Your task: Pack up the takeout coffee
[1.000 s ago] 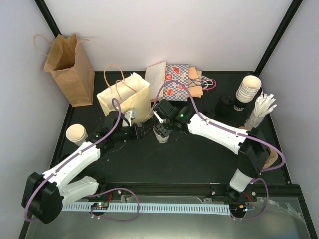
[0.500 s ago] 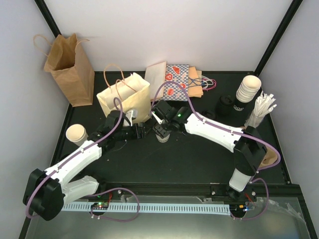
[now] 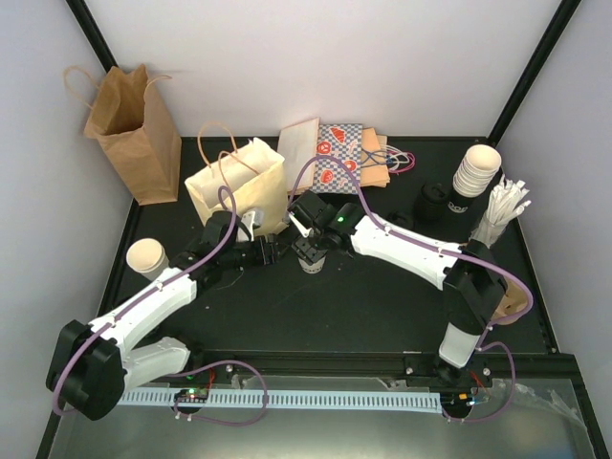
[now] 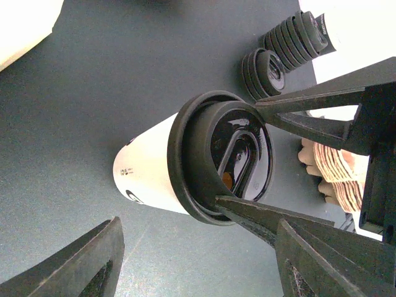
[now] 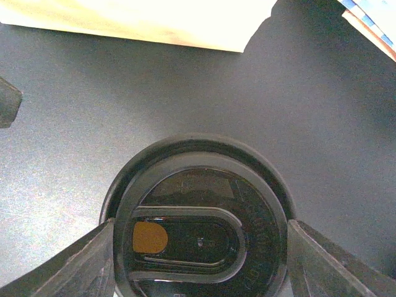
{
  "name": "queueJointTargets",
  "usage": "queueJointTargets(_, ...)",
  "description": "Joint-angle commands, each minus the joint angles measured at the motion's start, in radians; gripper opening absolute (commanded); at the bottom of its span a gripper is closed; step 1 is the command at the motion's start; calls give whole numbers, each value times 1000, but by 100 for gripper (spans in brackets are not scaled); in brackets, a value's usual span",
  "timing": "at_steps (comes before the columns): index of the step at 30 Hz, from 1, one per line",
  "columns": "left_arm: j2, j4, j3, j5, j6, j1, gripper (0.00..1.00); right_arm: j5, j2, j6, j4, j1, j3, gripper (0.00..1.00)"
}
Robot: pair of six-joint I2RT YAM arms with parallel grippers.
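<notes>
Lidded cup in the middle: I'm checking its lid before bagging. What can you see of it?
The lidded cup is white paper, tapered, with small black print on its wall. A black plastic lid sits evenly on its rim, brown showing at the sip hole. It stands upright on the black table, near the cream bag. The right gripper clamps the lid's rim from two sides; the open left gripper does not touch it.

top: high, looking down, wide | wrists: close, both share lidded cup (image 4: 207,162)
</notes>
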Motion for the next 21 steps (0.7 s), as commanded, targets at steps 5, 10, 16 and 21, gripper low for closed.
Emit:
queueJointTargets(5,5,45,-3,21,21,5,69,-103,32,6,-93,1,8,69)
queueJointTargets(10,11,54,2,26,21,5,68,-143,12,-3,-132,5,5,69)
queueJointTargets(16,18,58,8,30,23,6,68,-142,-20,-6,-151,9,-1,69)
queueJointTargets(21,48,76,15,43,22,9,66,-104,-6,-5,-154,9,9,69)
